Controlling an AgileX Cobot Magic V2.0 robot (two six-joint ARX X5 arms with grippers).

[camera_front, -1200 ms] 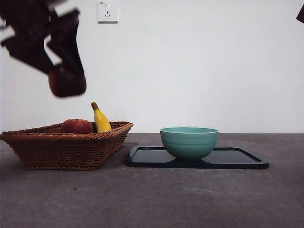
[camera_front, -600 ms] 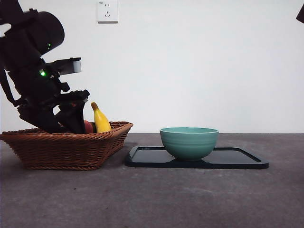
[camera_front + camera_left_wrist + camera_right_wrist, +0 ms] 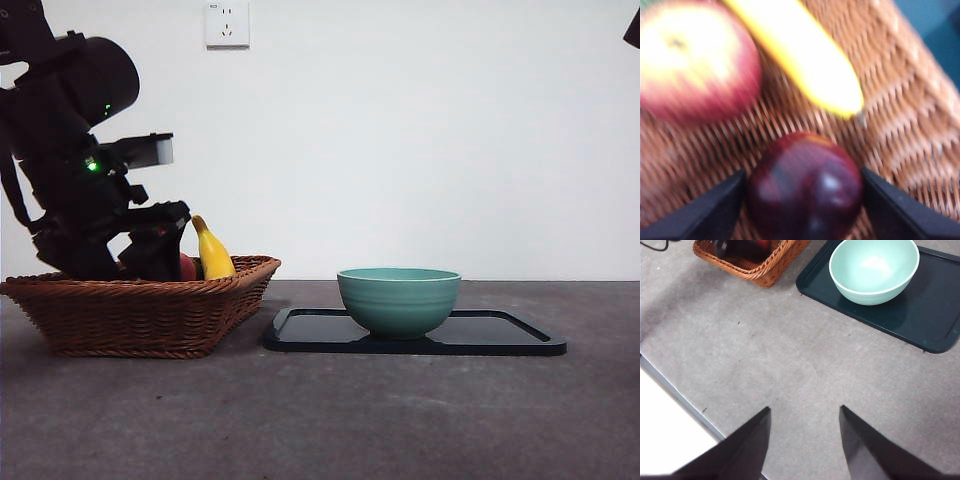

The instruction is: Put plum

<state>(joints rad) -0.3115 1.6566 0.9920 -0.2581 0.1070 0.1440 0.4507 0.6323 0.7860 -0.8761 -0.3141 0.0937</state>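
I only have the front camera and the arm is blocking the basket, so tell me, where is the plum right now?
Observer: The left wrist view shows the plum between the two jaws of the left gripper, with the jaws opening to let go of it.
Operator: Is it down in the basket?
Observer: It is over the woven floor of the basket, apart from the banana and the red-yellow fruit. The blur hides whether it rests on the weave.
Operator: And the other arm?
Observer: The right gripper hangs open over the grey table with nothing between its jaws.
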